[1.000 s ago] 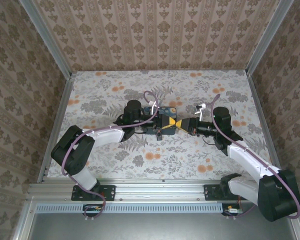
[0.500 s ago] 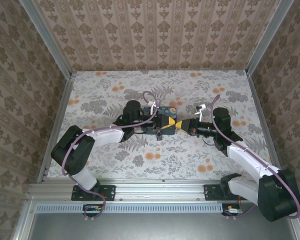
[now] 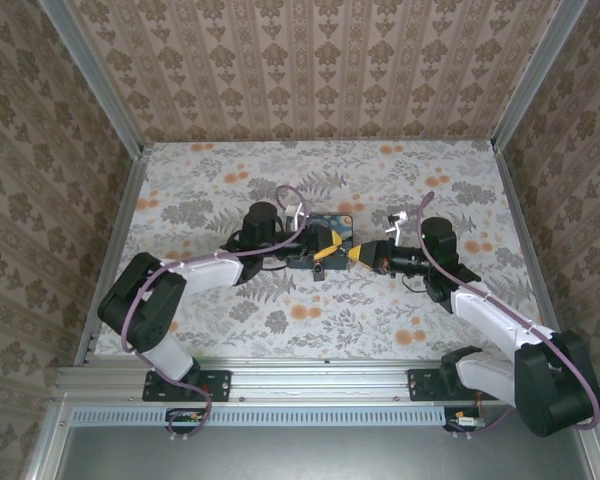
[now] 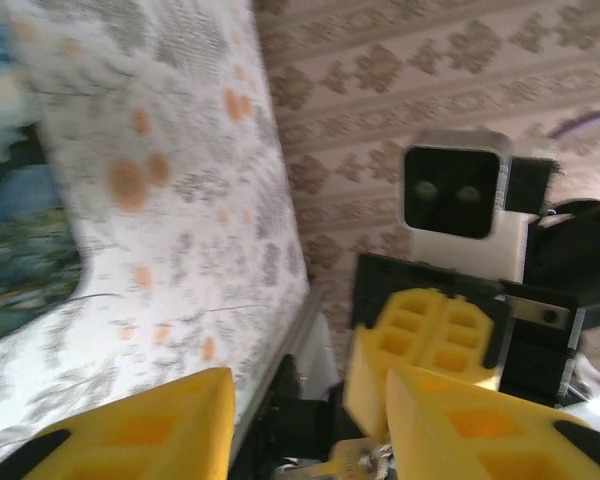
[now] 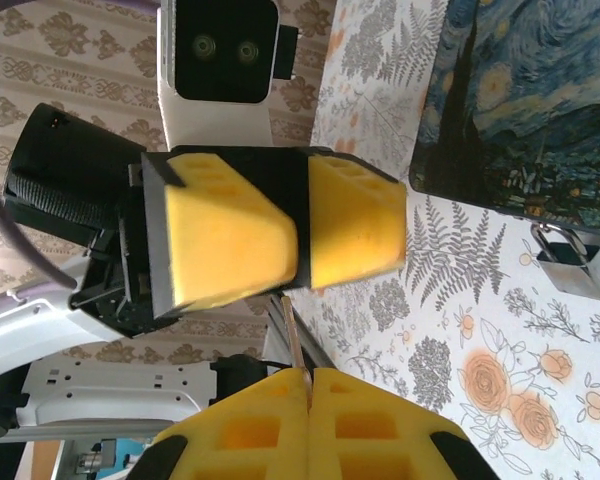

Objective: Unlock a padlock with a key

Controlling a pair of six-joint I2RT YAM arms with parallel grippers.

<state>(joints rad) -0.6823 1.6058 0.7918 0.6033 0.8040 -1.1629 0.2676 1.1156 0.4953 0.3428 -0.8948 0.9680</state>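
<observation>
The right pincer (image 3: 363,256) is closed: in its own wrist view the two yellow fingers (image 5: 230,425) press flat together along one seam, with a thin brass-coloured key (image 5: 291,335) pinched between them. The key is seen edge-on and sticks out straight ahead. Its far end reaches the tips of the left pincer (image 3: 327,246), which faces the right one nose to nose above the middle of the floral counter (image 3: 210,180). The left pincer is slightly open. From its own camera its yellow fingers (image 4: 130,430) stand apart with a clear gap, and from the right wrist that gap shows as a narrow dark slot. A small metal piece of the key shows low in the gap, close to one finger. Whether the key touches either left finger cannot be told. The left pincer grips nothing that can be made out. The padlock (image 5: 572,265), silver with its shackle looped into the body, lies flat on the counter, free of both pincers. It sits just beside the edge of a dark blue mat printed with a swirling starry-night painting (image 5: 520,110), below and to the side of where the pincers meet.
</observation>
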